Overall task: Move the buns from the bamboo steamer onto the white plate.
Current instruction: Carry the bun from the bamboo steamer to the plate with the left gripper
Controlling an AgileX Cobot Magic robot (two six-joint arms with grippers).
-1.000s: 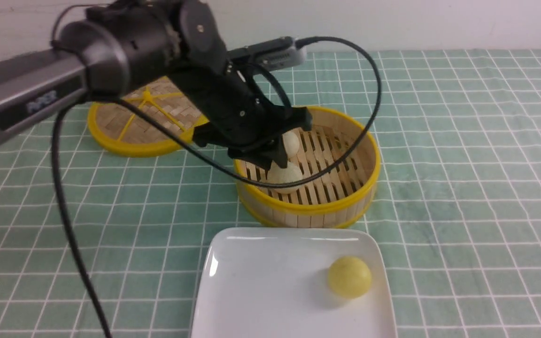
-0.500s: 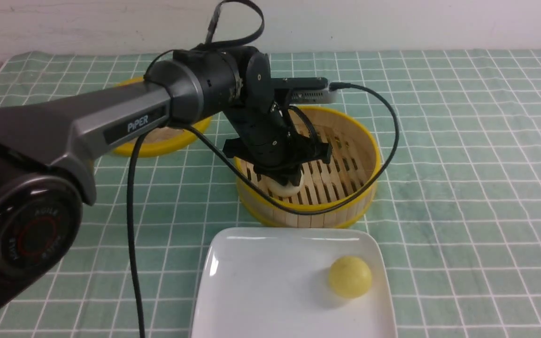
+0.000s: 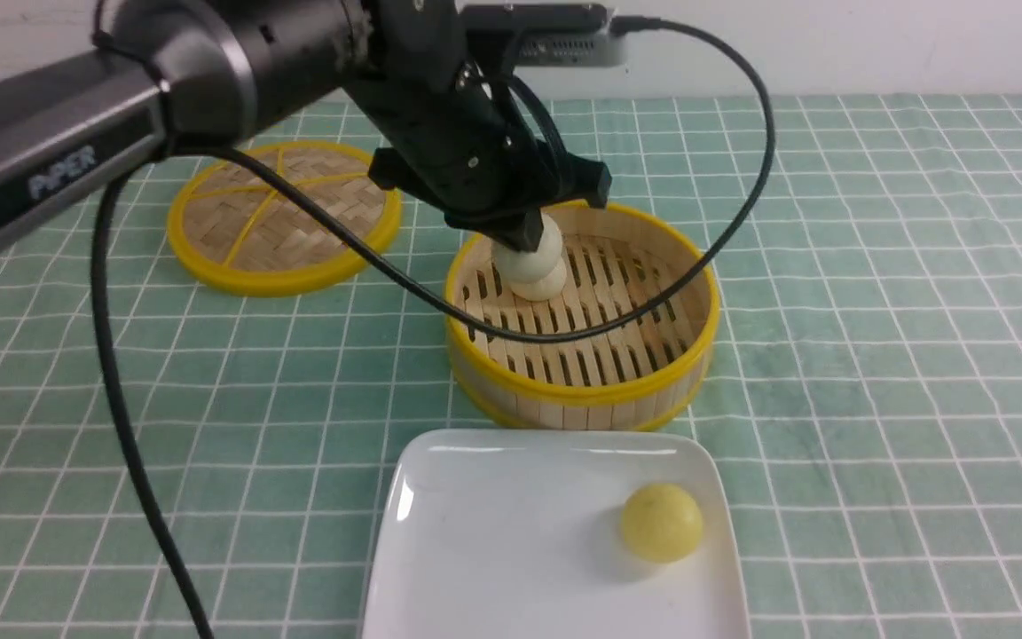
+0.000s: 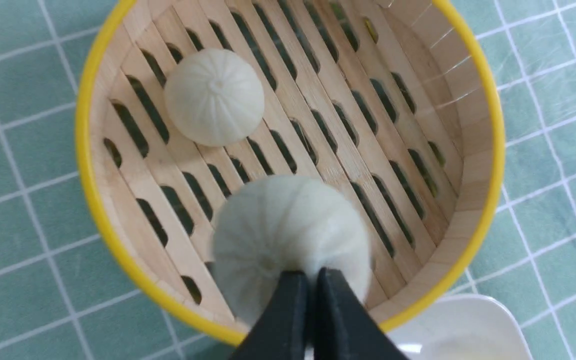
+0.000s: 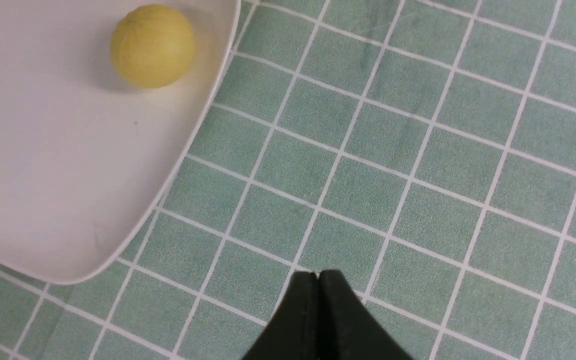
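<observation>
My left gripper (image 3: 522, 238) (image 4: 314, 272) hangs above the bamboo steamer (image 3: 617, 390) (image 4: 473, 165), shut on the top of a cream-white bun (image 3: 518, 259) (image 4: 288, 230) held clear of the slotted floor. The second cream-white bun (image 3: 546, 284) (image 4: 213, 97) lies on the steamer floor, towards the far side, partly hidden behind the held one in the front view. The yellow bun (image 3: 661, 522) (image 5: 152, 45) rests on the white plate (image 3: 493, 550) (image 5: 43, 175), which sits just in front of the steamer. To the plate's right, my right gripper (image 5: 318, 274) is shut and empty over the cloth.
The flat woven lid (image 3: 280, 213) with yellow rim lies at the back left. A green checked cloth (image 3: 875, 311) covers the table. The left arm's black cable (image 3: 742, 177) loops over the steamer.
My left gripper went down onto the near cream-white bun, shut on it, and has now risen with it above the steamer floor. The right gripper stayed still.
</observation>
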